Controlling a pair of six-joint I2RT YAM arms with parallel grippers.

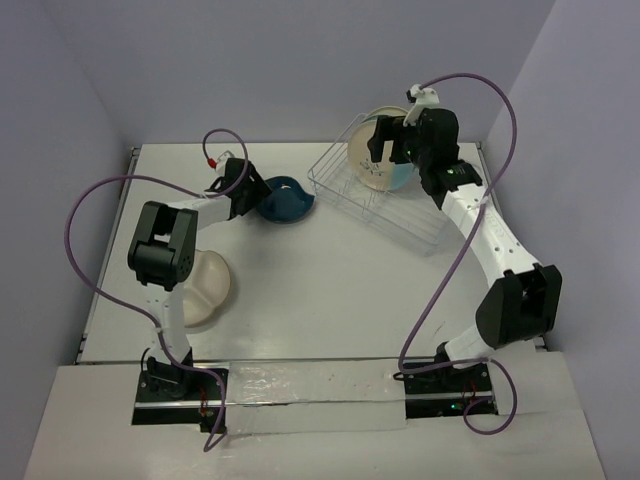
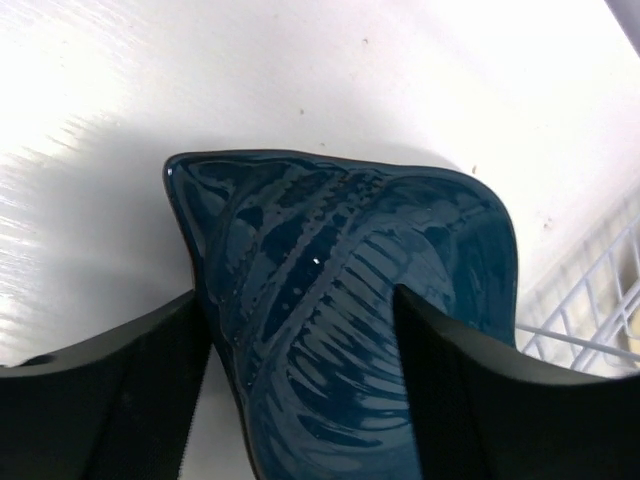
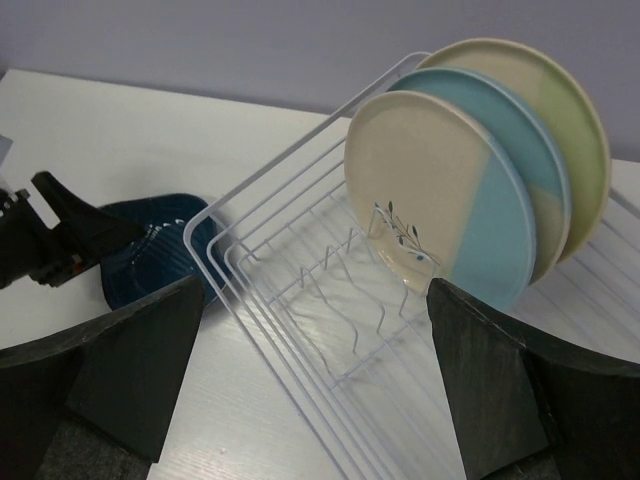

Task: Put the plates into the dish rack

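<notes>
The counter was white, the walls pale lilac. The left tool stood spread astride the dark blue leaf dish, which lay flat beside the dish rack; contact was unclear. The right tool gaped empty before three racked plates. The left arm half-hid the cream divided plate.

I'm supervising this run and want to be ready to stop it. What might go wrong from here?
The left hand straddles the glossy, curved leaf dish; closing may make it slip or tip. The dish rack sits close by, so a lift could snag its wires. The right hand hovers by the three standing plates and might knock them.
</notes>
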